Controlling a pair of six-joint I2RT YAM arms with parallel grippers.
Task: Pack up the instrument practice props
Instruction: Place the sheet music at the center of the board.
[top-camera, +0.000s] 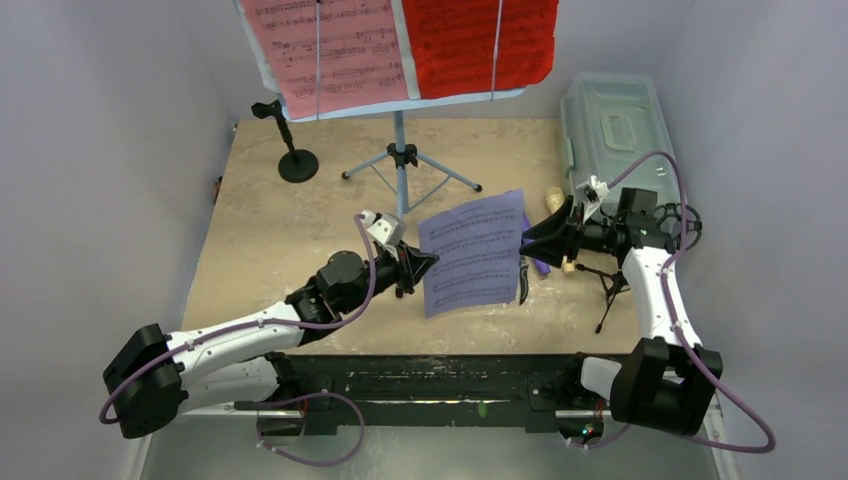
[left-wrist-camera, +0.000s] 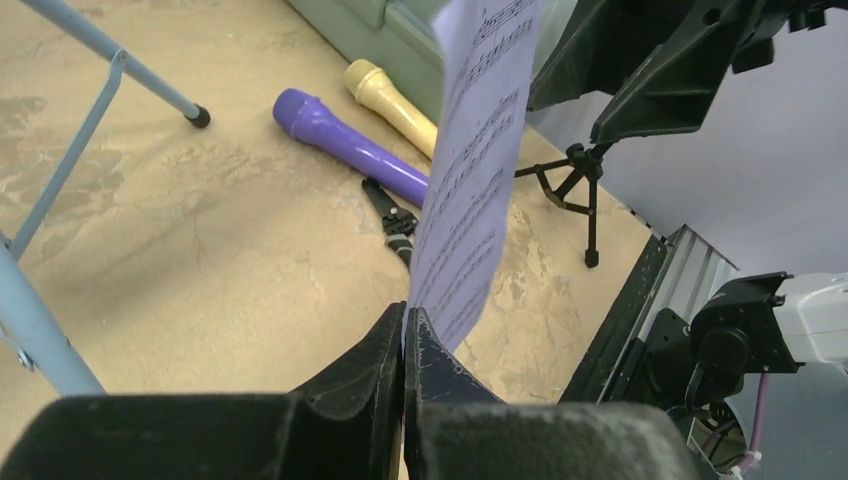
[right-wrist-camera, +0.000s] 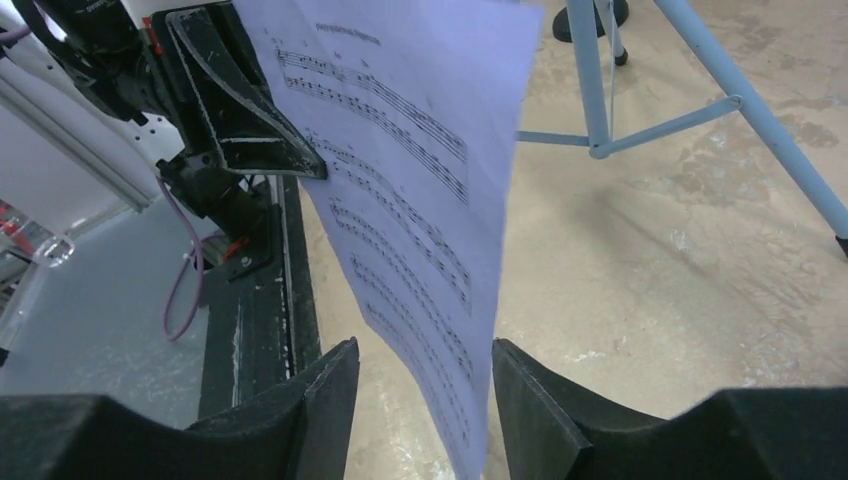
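Two claws meet mid-desk at one sheet. Far left at the back, a black pole (top-camera: 297, 160) stands upright on its round base. Right of it is the blue stand (top-camera: 400, 150) on tripod legs, w/ a pink page (top-camera: 330, 55) and a red page (top-camera: 480, 40) side by side on it. In front, the L claw (left-wrist-camera: 404, 335) is pressed together on one edge of a pale lilac sheet (top-camera: 475, 250), holding it clear of the desk (top-camera: 260, 240), approx upright. The R claw (right-wrist-camera: 425, 365) is spread, one finger either side of the sheet's opposite edge, not clamping it. On the desk beyond the sheet lie a purple mic (left-wrist-camera: 350, 150) and a cream mic (left-wrist-camera: 390, 100) side by side, the cream one nearest the grey-green box (top-camera: 615, 130) at back right. A small black tripod (left-wrist-camera: 580, 180) sits just right of the mics, near the desk's front-right edge.
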